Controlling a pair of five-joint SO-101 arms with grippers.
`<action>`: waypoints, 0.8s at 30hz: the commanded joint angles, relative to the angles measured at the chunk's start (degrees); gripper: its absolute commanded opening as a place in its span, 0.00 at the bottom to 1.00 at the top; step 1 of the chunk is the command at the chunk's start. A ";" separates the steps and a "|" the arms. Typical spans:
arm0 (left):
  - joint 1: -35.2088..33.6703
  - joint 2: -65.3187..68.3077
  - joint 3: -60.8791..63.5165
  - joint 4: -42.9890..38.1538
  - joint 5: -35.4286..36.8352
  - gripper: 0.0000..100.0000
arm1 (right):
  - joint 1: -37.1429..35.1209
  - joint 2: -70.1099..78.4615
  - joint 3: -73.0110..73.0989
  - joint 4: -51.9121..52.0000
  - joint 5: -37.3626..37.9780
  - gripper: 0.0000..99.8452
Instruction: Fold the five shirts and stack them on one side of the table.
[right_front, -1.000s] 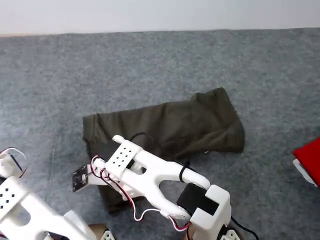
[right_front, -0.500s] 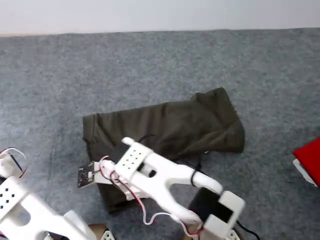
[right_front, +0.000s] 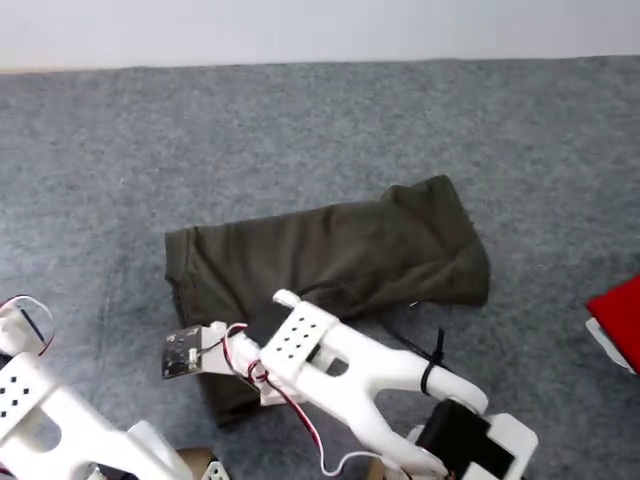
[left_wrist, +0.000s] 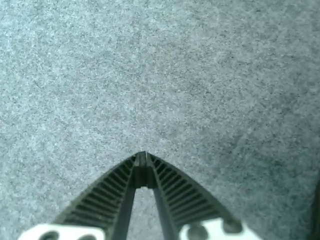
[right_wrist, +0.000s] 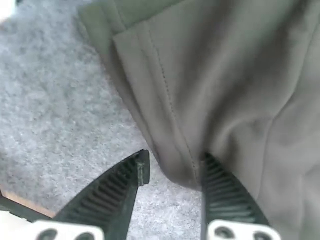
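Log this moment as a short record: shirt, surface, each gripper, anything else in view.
shirt: one olive shirt, lying creased near the middle
surface: table covered in grey felt
right arm: right gripper open, low over the shirt's hemmed corner, hem between its fingers
left arm: left gripper shut, empty, over bare felt
other: red object at the right edge of the high view
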 joint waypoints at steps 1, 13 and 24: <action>-0.26 -1.23 -0.04 -0.79 0.00 0.00 | -1.89 -4.70 -0.26 0.66 -0.79 0.21; -0.26 -1.23 -0.04 -0.70 0.18 0.00 | -3.82 1.36 -0.18 -1.80 -0.53 0.21; -0.44 -1.58 -0.04 -0.70 0.18 0.00 | -6.02 12.70 -1.85 -8.84 -0.62 0.21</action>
